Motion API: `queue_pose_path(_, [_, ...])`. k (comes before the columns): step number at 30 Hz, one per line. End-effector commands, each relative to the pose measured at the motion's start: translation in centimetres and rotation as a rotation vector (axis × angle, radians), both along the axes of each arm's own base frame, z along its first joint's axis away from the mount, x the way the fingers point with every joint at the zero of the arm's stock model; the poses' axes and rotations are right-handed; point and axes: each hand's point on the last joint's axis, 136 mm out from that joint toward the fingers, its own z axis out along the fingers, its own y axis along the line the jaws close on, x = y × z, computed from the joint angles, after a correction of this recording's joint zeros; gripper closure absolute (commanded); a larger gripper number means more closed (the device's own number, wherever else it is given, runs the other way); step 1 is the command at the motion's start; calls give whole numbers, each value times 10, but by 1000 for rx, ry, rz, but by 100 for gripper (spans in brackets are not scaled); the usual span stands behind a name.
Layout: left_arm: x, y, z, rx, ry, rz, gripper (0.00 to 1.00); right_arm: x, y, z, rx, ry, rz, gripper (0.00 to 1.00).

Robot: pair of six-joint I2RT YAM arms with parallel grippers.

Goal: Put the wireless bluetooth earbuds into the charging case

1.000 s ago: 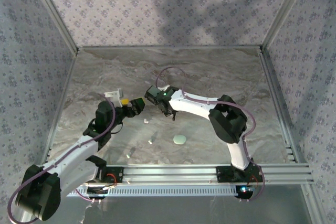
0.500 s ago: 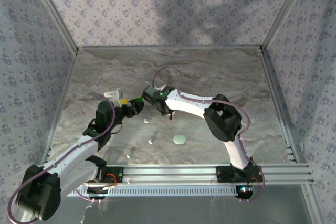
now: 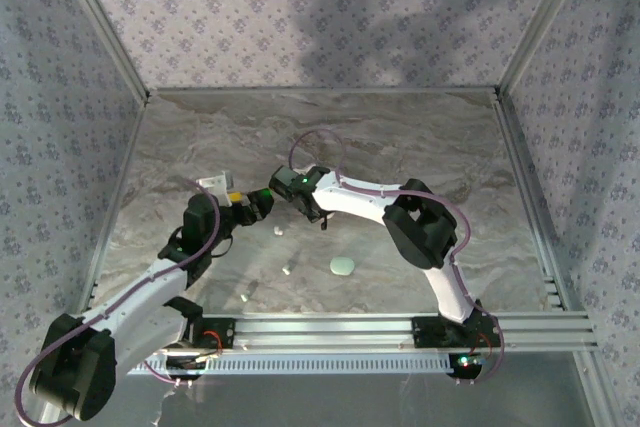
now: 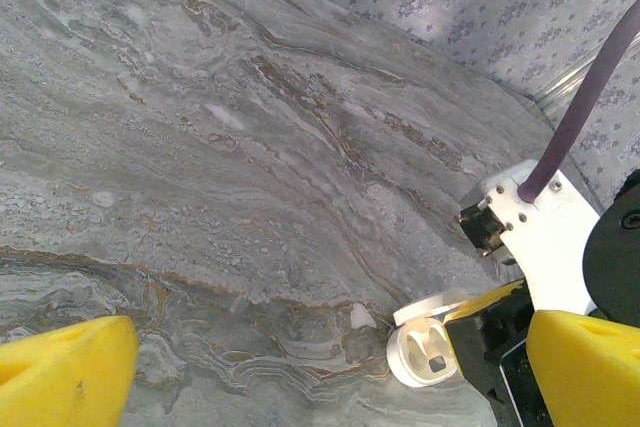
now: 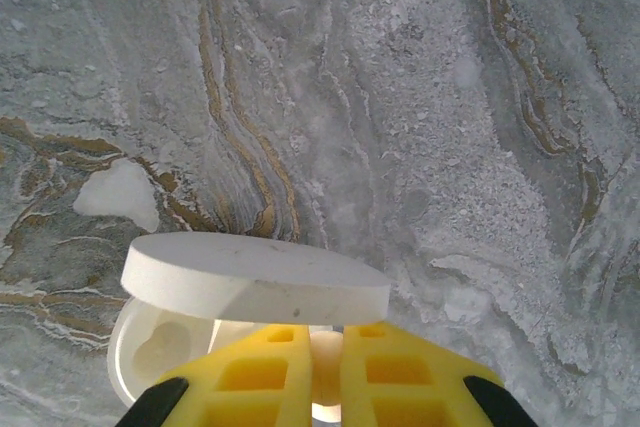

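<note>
The white charging case (image 4: 424,355) rests open on the marble table, its lid (image 5: 255,277) raised over the moulded base (image 5: 160,345). My right gripper (image 5: 325,332) is at the case's near edge, shut on a small white rounded earbud (image 5: 325,367) just under the lid. My left gripper (image 4: 330,387) is open, its yellow fingers (image 4: 62,372) spread wide, and the case sits by its right finger. In the top view the two grippers meet tip to tip, left gripper (image 3: 258,203) and right gripper (image 3: 292,187). Three loose earbuds (image 3: 278,232) (image 3: 287,269) (image 3: 246,297) lie nearer the arm bases.
A mint oval case (image 3: 342,266) lies shut on the table in front of the right arm. Patterned walls and metal rails (image 3: 548,247) enclose the table. The marble table (image 3: 420,137) stretches open behind the grippers.
My right gripper has shifted a little to the left, closing in on the left gripper. The left arm has barely moved.
</note>
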Motion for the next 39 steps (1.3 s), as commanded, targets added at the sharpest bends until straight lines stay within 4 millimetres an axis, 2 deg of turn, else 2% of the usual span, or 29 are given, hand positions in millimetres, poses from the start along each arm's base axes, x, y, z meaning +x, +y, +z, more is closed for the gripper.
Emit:
queue_pose_path(1, [0,-9,22,-31,-71,-44,0,-7,7,-10,-52,-10,37,89])
queue_pose_path(26, [0,-10,23,-34,-73,-48,0,-17,8,-26,-77,16,49,88])
queue_pose_path(39, [0,-10,24,-35,-76,-50,0,-18,5,-22,-111,-24,45,87])
